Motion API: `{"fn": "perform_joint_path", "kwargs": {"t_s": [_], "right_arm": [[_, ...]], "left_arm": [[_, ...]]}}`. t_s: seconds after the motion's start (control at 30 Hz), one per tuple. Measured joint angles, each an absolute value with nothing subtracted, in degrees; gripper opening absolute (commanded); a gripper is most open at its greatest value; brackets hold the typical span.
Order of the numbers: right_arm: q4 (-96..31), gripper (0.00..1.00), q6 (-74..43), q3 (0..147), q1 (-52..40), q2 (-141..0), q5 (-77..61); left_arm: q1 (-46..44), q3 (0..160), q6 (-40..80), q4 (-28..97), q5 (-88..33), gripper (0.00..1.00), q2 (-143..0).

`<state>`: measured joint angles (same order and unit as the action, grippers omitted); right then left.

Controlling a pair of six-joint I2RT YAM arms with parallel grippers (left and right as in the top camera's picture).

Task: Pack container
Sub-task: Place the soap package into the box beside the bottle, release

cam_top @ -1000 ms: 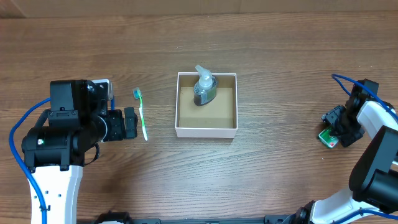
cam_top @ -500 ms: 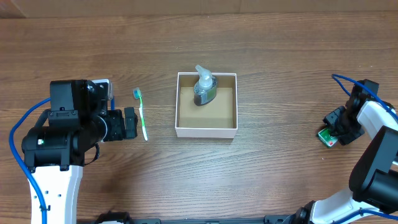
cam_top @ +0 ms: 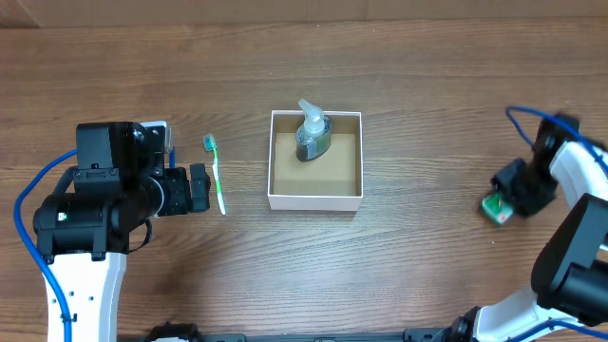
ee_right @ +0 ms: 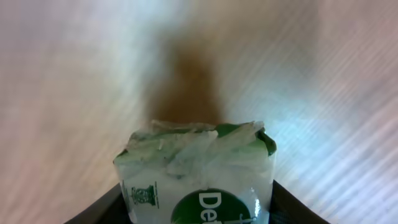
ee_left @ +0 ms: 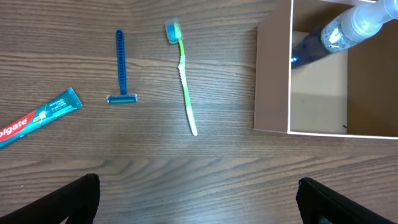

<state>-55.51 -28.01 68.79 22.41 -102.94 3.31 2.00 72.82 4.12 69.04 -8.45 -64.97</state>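
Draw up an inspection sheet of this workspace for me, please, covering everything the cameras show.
Surface: wooden table, brown grain, no spills seen.
Job's things: container, white walls, brown inside, holding one pump bottle at its far side. Green toothbrush, blue razor and toothpaste tube lie on the table to its left, apart from each other.
Clutter: nothing seen.
Grippers: left gripper open and empty beside the toothbrush; right gripper shut on a green-and-white packet far to the container's right.
Cables: a blue cable loops beside the left arm; a second blue cable loops above the right arm.
Surroundings: nothing seen.
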Motion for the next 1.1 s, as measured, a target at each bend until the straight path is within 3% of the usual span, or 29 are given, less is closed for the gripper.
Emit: {"fn": "perform_joint_path", "kwargs": {"t_s": [0.27,0.57,0.93,1.0,1.1], "right_arm": [[-59.18,0.12,-20.84,82.35,4.51,-90.94,-0.21],[-55.55,0.15,-21.08,83.24,-21.74,-87.59,-2.04],[-47.42,0.22,-23.66,83.24,-27.79,-98.91,-1.23],[-45.69,0.27,-23.75,83.24,-27.75,-101.51,-1.15],[-43.81,0.48,-23.75,83.24,-27.75,-105.41,-1.08]], "left_arm": [[1.98,72.82,4.12,69.01,-8.43,1.00,-64.99],[2.00,72.82,4.12,69.04,-8.43,1.00,-65.01],[2.00,72.82,4.12,69.04,-8.43,1.00,-65.01],[2.00,72.82,4.12,69.04,-8.43,1.00,-65.01],[2.00,72.82,4.12,69.04,-8.43,1.00,-65.01]]}}
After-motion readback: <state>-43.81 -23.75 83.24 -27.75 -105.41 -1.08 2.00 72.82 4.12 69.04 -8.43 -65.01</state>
